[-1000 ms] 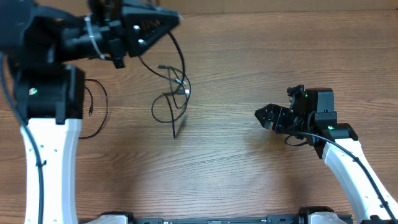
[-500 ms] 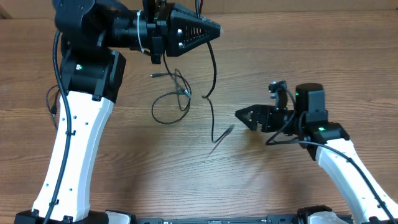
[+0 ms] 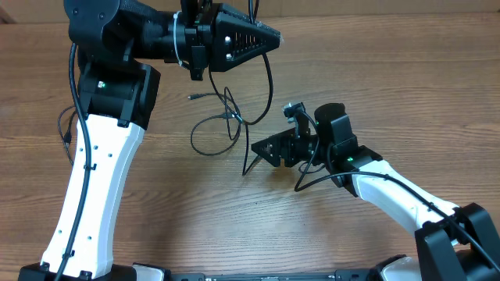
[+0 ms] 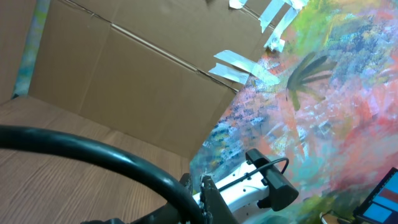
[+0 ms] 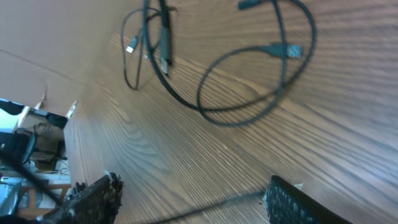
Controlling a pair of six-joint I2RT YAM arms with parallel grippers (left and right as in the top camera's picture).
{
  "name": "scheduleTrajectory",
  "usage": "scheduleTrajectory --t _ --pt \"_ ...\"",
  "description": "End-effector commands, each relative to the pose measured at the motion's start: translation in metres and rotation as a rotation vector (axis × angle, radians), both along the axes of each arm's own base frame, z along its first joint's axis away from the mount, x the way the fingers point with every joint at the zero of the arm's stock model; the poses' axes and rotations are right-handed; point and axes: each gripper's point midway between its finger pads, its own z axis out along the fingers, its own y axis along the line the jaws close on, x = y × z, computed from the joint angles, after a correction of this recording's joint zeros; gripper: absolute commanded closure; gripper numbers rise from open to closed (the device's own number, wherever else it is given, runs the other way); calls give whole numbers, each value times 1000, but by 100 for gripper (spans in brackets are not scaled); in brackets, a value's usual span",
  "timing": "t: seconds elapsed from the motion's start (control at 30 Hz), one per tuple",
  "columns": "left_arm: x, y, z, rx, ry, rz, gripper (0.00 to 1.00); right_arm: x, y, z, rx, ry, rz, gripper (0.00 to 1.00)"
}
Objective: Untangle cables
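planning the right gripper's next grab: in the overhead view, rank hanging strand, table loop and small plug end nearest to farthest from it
1. hanging strand, right at the tips of the right gripper.
2. table loop, lying on the robot's left of it.
3. small plug end, beyond the loop, higher in the view.

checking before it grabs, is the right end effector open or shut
Open. In the wrist view the right end effector has its fingers wide apart, with a thin cable crossing the gap between them, not pinched.
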Motion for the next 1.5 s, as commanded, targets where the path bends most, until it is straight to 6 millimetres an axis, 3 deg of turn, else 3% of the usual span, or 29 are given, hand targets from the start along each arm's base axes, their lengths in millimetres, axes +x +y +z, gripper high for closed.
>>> scheduleTrajectory --t 0.0,0.27,0.43,0.63,0.83,1.0,1.1,1.23,1.47 --pt "-7 -1 8 -7 -4 -2 96 4 8 7 20 -19 -11 29" --pt "13 -1 5 -23 26 104 96 20 5 12 23 -39 -103 30" --pt "47 2 -19 18 90 282 96 20 5 12 24 -42 -103 30" --pt "64 8 -39 93 121 411 96 27 1 11 4 -58 -142 30" --pt "59 23 -29 195 97 560 96 34 -4 9 -18 -72 -185 30" --pt "38 29 -6 209 105 587 96 35 -4 11 -11 -81 -186 31" --pt "32 27 -5 222 119 589 96 35 -4 11 -4 -68 -194 31" --pt "35 26 -16 276 125 648 96 32 0 11 -4 -68 -183 31" --pt "39 18 -53 442 129 702 96 20 17 12 -3 -76 -138 31"
